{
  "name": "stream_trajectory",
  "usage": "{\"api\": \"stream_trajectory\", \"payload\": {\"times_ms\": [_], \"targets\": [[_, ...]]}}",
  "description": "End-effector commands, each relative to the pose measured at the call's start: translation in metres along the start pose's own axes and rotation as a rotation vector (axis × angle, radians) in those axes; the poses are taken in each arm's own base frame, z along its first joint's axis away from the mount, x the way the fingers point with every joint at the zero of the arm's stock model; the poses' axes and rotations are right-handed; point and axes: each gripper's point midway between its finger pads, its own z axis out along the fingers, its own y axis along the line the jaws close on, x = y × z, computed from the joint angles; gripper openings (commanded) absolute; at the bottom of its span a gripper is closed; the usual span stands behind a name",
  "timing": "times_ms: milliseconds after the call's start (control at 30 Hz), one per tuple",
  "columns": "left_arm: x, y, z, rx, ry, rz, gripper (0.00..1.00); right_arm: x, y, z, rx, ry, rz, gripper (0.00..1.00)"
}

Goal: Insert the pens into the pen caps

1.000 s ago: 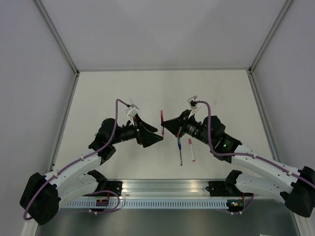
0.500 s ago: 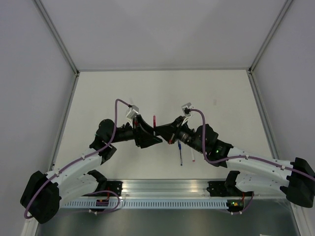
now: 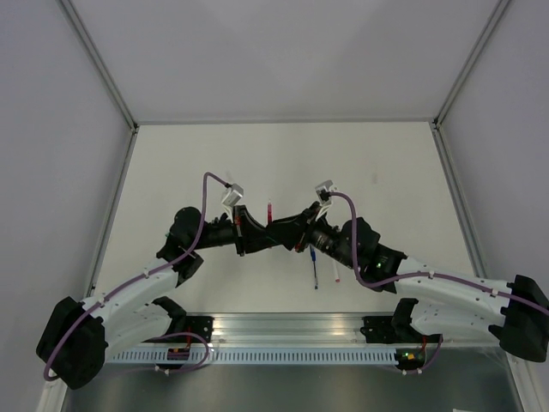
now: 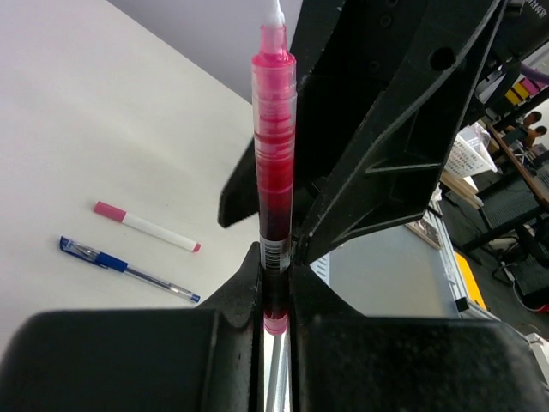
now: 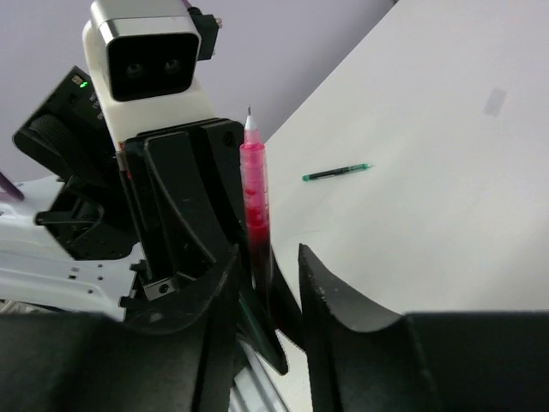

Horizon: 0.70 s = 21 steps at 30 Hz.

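Left jaws pressed onto the red pen (image 4: pixel 273 154), pinching its lower barrel; pen stands upright, bare writing tip pointing up. Right jaws spread, one finger either side of the same pen in the right wrist view, gaps visible, so not gripping.

Location: pen is held in the air over the middle of the surface (image 3: pixel 257 154), somewhat toward the near edge, right where the two arms meet.

Change: a second ago the arms were apart, with the pen standing at the right jaws' tip and the left jaws short of it. Half a second ago they had closed in. Now both sets of jaws are at the pen and the left has it.

Judgement: this reads as a handover, right to left. It would free the right arm to back off and fetch a cap while the left keeps the tip presented upward.

No loose cap visible in any view. Nothing capped on this pen yet.

Blue pen (image 4: pixel 120 266) and white pen (image 4: pixel 146 227) lie flat side by side, not touching, toward the near edge right of centre. Green pen (image 5: pixel 336 172) lies flat, well apart from the jaws; can't tell which edge it is nearest.
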Motion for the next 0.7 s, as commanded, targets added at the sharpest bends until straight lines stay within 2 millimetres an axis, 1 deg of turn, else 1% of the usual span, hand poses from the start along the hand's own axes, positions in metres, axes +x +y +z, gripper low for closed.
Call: {"api": "stream_trajectory", "payload": {"times_ms": [0, 33, 67, 100, 133, 167, 200, 233, 267, 300, 333, 367, 400, 433, 467, 500, 533, 567, 600, 633, 667], "targets": [[-0.004, -0.001, 0.002, -0.004, -0.005, 0.036, 0.02, -0.025, -0.002, 0.002, 0.055, -0.059, -0.044, 0.43], [-0.004, 0.003, 0.002, -0.025, -0.005, 0.037, 0.02, -0.038, -0.003, 0.002, 0.092, -0.088, -0.064, 0.53], [-0.002, 0.008, 0.002, -0.049, -0.004, 0.045, 0.02, -0.039, -0.020, -0.005, 0.185, -0.066, -0.116, 0.66], [-0.005, 0.016, 0.002, -0.093, -0.017, 0.047, 0.02, -0.057, -0.043, -0.014, 0.340, -0.132, -0.141, 0.69], [-0.002, 0.023, 0.000, -0.137, 0.003, 0.025, 0.02, -0.070, -0.052, -0.022, 0.416, -0.148, -0.178, 0.75], [0.000, 0.029, -0.001, -0.170, 0.007, 0.031, 0.02, -0.085, -0.056, -0.031, 0.462, -0.186, -0.207, 0.77], [-0.003, 0.038, -0.003, -0.224, -0.011, 0.030, 0.02, -0.099, -0.070, -0.042, 0.551, -0.219, -0.256, 0.79], [0.000, 0.044, -0.007, -0.268, -0.001, 0.021, 0.02, -0.114, -0.071, -0.048, 0.576, -0.239, -0.274, 0.81], [-0.001, 0.049, -0.009, -0.303, -0.003, 0.022, 0.02, -0.124, -0.072, -0.051, 0.592, -0.251, -0.294, 0.82], [-0.004, 0.060, -0.013, -0.372, -0.020, 0.025, 0.02, -0.138, -0.083, -0.058, 0.640, -0.265, -0.336, 0.82], [0.000, 0.067, -0.018, -0.426, -0.008, 0.013, 0.02, -0.150, -0.088, -0.060, 0.670, -0.280, -0.352, 0.82], [-0.004, 0.068, -0.023, -0.450, -0.029, 0.044, 0.02, -0.159, -0.096, -0.063, 0.704, -0.288, -0.361, 0.83], [-0.009, 0.074, -0.029, -0.497, -0.062, 0.063, 0.02, -0.177, -0.124, -0.074, 0.801, -0.309, -0.364, 0.83], [-0.008, 0.077, -0.034, -0.522, -0.073, 0.071, 0.02, -0.193, -0.135, -0.081, 0.854, -0.301, -0.354, 0.83], [-0.014, 0.076, -0.040, -0.548, -0.101, 0.101, 0.02, -0.203, -0.173, -0.086, 0.952, -0.272, -0.341, 0.83], [-0.016, 0.076, -0.042, -0.556, -0.109, 0.113, 0.02, -0.206, -0.192, -0.087, 0.992, -0.241, -0.328, 0.83], [-0.017, 0.075, -0.045, -0.562, -0.115, 0.124, 0.02, -0.218, -0.203, -0.092, 1.032, -0.224, -0.310, 0.83], [-0.019, 0.074, -0.046, -0.564, -0.122, 0.136, 0.02, -0.208, -0.237, -0.086, 1.097, -0.146, -0.293, 0.82], [-0.021, 0.072, -0.048, -0.566, -0.135, 0.143, 0.02, -0.212, -0.265, -0.094, 1.143, -0.109, -0.264, 0.82], [-0.021, 0.072, -0.049, -0.568, -0.137, 0.144, 0.02, -0.218, -0.278, -0.097, 1.168, -0.079, -0.244, 0.81], [-0.021, 0.071, -0.049, -0.567, -0.139, 0.142, 0.02, -0.197, -0.310, -0.086, 1.169, 0.026, -0.201, 0.79]]}}
